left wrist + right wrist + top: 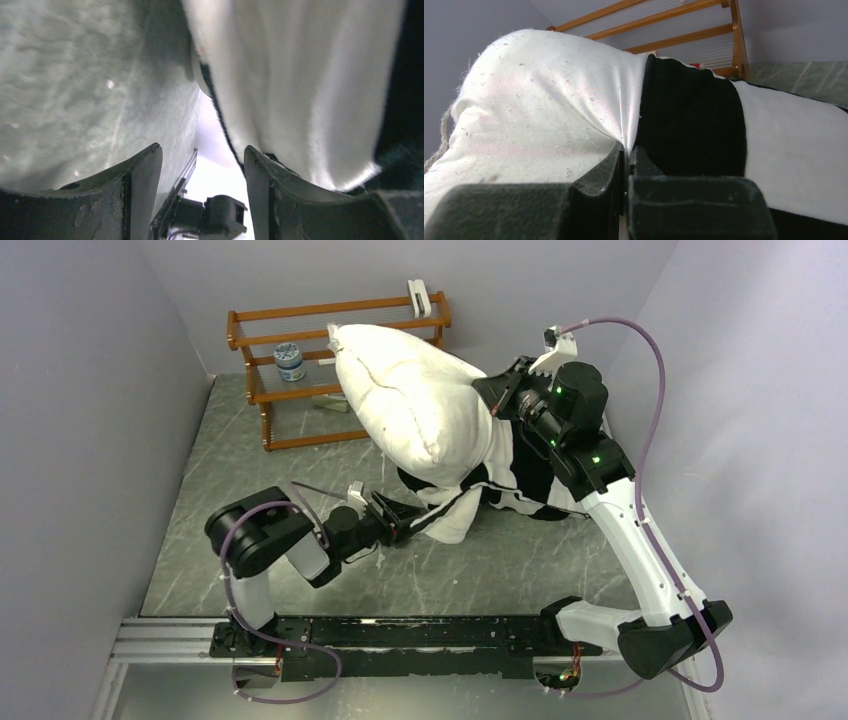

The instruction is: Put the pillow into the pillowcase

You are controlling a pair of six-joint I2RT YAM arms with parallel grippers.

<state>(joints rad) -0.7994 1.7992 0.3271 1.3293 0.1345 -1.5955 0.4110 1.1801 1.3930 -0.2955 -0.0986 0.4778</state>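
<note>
The white pillow [410,400] is lifted off the table and tilts up toward the back left. My right gripper [497,400] is shut on its right side, and in the right wrist view the white cloth [539,110] puckers into the closed jaws [629,152]. The black-and-white checkered pillowcase [455,515] lies crumpled under the pillow's lower end, and its black square [694,120] sits just beside the grip. My left gripper [408,523] is low at the pillowcase's left edge and open. Nothing lies between its fingers [202,155]; the plush cloth [300,75] hangs past the outside of the right finger [260,175].
A wooden rack [300,370] stands at the back left, close behind the pillow, with a small blue-and-white tin [290,361] on its shelf and a white clip [418,295] on top. Grey walls close in left, back and right. A metal rail [400,635] runs along the near edge.
</note>
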